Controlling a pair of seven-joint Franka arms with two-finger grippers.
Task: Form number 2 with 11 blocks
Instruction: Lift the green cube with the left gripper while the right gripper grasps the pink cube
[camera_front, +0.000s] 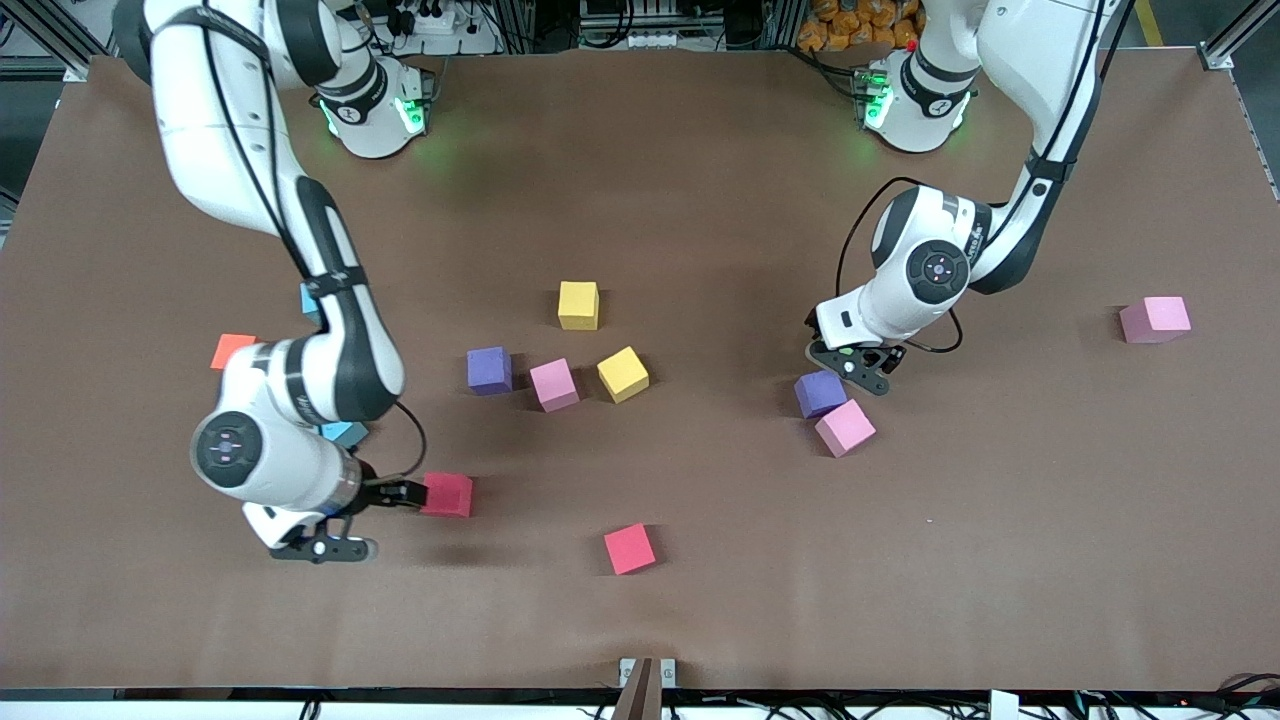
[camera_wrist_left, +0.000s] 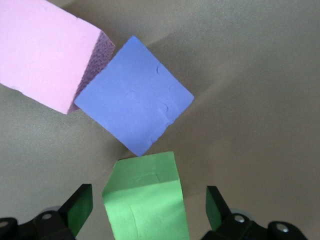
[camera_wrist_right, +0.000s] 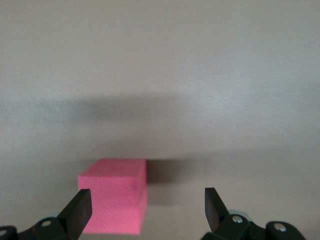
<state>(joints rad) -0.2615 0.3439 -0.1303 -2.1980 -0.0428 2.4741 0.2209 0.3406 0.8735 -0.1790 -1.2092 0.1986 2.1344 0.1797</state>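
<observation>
From the front, the right gripper (camera_front: 400, 494) stood with jaws apart, a red block (camera_front: 446, 494) just at its fingertips. The left gripper (camera_front: 862, 366), also spread, hung beside a purple block (camera_front: 820, 393). I counted two yellow, two purple and three pink blocks.

In the left wrist view, a green block (camera_wrist_left: 145, 200) lay between the fingers and touched the purple one.

In the right wrist view, the red block sat closer to one finger. I think it should be centred before closing.

Even, bright overhead light falls on the matte brown surface (camera_front: 700, 200), where the small foam cubes cast only short, soft shadows and green lamps at the arm bases tint the cloth nearby. In the right wrist view a broad dark shadow band crosses the surface above the sharply seen red-pink foam cube (camera_wrist_right: 115, 195). In the left wrist view the green foam cube (camera_wrist_left: 146, 197) tints the black fingers (camera_wrist_left: 77, 207) with its reflection.
</observation>
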